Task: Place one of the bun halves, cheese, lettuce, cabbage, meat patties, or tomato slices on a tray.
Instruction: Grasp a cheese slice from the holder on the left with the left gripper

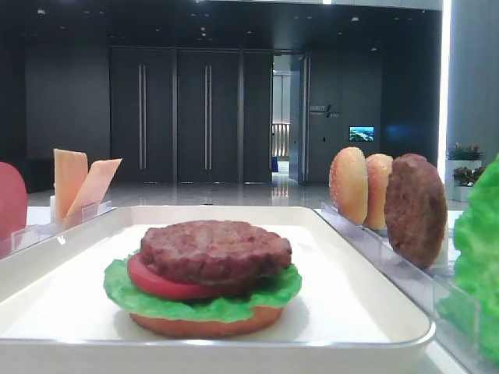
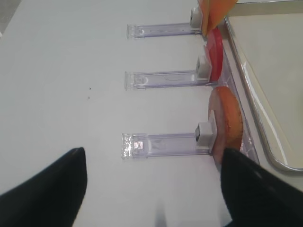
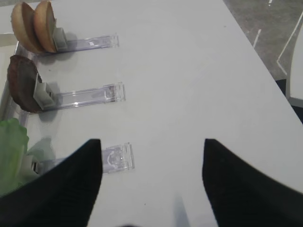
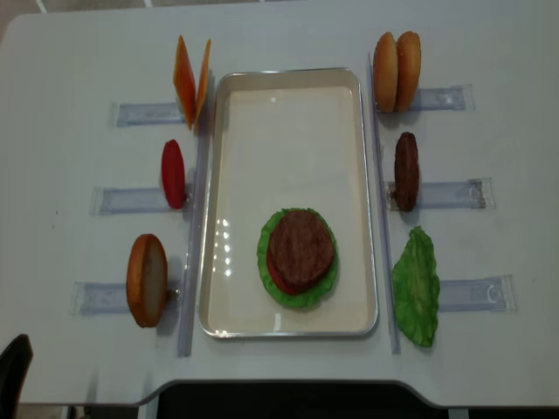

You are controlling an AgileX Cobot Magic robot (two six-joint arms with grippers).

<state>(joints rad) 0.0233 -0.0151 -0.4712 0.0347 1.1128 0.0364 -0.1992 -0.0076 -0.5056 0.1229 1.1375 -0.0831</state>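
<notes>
Cheese (image 4: 191, 81): two thin pale-orange square slices standing on edge in the far-left rack (image 4: 144, 113), leaning into a V, just beside the tray's far-left corner.

Tray (image 4: 288, 113): white, low rim, centred on the tabletop (image 4: 288, 35); far half bare. Near half holds a stack: bun base (image 1: 207, 323), lettuce (image 1: 204, 302), tomato slice (image 1: 168, 285), meat patty (image 1: 214, 249) on top.

Left of tray, far to near: cheese, a red tomato slice on edge (image 4: 173, 174), a bun half on edge (image 4: 147, 279). Right of tray: two bun halves (image 4: 396, 72), one upright patty (image 4: 406, 171), a loose lettuce leaf (image 4: 416, 286). All racks touch or nearly touch the tray's long rims; outer tabletop on both sides is open white surface.

Left hand (image 2: 154, 189): fingers (image 2: 45, 189) spread wide, gripping nothing, well above the tabletop beside the near-left rack. Right hand (image 3: 151, 182): fingers (image 3: 246, 189) apart, nothing between them, off to the near side of the near-right rack.

Room behind: dark panelled wall (image 1: 179, 109), open doorway.
</notes>
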